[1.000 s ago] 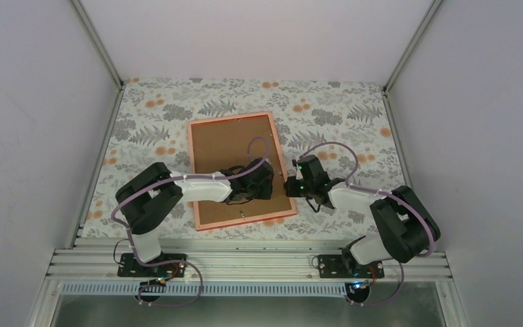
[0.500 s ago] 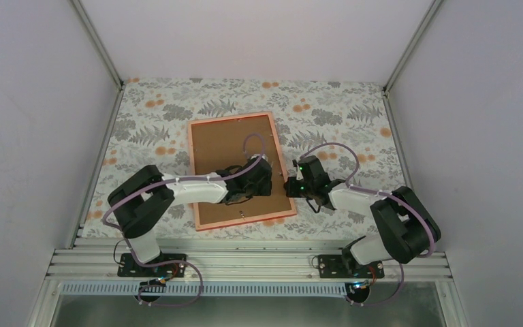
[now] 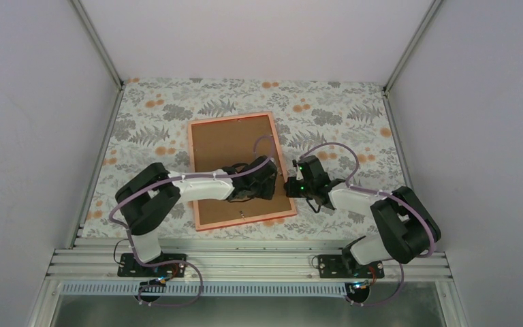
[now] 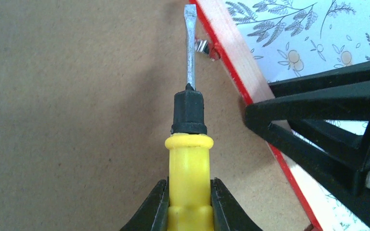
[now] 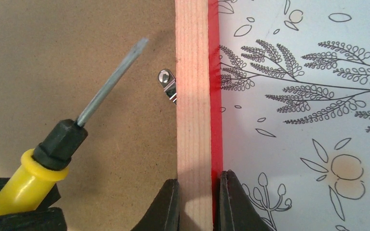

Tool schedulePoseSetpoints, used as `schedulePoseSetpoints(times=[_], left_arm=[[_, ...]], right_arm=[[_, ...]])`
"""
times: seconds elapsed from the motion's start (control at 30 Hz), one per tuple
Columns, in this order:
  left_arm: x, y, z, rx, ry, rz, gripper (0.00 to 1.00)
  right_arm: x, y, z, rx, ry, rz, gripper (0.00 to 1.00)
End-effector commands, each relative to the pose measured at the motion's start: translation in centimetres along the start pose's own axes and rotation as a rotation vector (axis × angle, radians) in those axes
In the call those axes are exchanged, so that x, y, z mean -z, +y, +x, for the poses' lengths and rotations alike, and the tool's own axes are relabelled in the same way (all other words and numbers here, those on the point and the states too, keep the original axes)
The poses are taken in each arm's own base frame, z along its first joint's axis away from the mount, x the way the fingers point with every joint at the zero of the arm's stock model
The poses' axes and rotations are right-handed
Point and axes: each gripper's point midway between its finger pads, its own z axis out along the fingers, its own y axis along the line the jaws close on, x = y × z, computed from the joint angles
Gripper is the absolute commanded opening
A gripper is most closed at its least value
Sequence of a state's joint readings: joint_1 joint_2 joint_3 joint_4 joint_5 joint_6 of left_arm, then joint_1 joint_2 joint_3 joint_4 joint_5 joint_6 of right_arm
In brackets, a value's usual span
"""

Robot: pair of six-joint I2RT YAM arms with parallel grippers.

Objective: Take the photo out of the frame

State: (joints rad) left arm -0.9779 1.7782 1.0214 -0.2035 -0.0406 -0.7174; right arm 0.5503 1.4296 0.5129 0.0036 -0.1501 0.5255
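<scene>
The frame point(image 3: 225, 143) lies face down on the table, showing its brown back board and orange-red rim. The photo is hidden under that board. My left gripper point(image 4: 189, 185) is shut on the yellow handle of a flat screwdriver point(image 4: 189, 154). Its blade is beside a small metal clip point(image 4: 201, 46) on the inside of the right rim and reaches just past it. My right gripper point(image 5: 196, 185) is shut on the frame's right rim point(image 5: 192, 96), one finger on each side, a little nearer than the clip point(image 5: 167, 84). From above, both grippers point(image 3: 262, 184) point(image 3: 291, 187) meet at that rim.
A floral cloth point(image 3: 340, 116) covers the table around the frame. White walls close in the left, right and back. An aluminium rail point(image 3: 245, 262) carrying the arm bases runs along the near edge. Another small clip point(image 3: 243, 213) sits at the frame's near rim.
The left arm drew its elbow leftward half a second ago, then came back, leaving the screwdriver close to where it started. The right arm kept its hold on the rim.
</scene>
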Motion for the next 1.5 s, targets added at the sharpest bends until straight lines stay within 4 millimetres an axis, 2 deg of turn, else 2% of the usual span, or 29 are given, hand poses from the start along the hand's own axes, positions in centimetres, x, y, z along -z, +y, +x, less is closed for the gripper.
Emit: schedulePoseSetpoints(times=[0.0,0.33,0.67,1.03,1.27,1.47], left_arm=[[-0.2,-0.1,-0.4,-0.106,0.037,-0.022,0.03],[-0.2,2.1,-0.3,-0.251,0.116,-0.112,0.02],[0.1,1.9,-1.5,-0.420,0.139,-0.144,0.02],[-0.6,2.5,-1.4,-0.425,0.176,-0.193,0.02],[-0.7,1.4,-1.5,-0.462,0.174,-0.152,0.02],[-0.5,0.8,-0.8,-0.511,0.198,-0.137,0.02]], right_arm=[[0.0,0.0,1.2,-0.008,0.056,0.004,0.04],[-0.3,0.3,1.2,0.032,0.077,-0.007,0.04],[-0.6,0.4,1.3,0.054,0.089,-0.015,0.04],[-0.3,0.4,1.2,0.056,0.079,-0.013,0.04],[-0.4,0.3,1.2,0.055,0.079,-0.012,0.04],[-0.1,0.2,1.0,0.051,0.067,-0.004,0.04]])
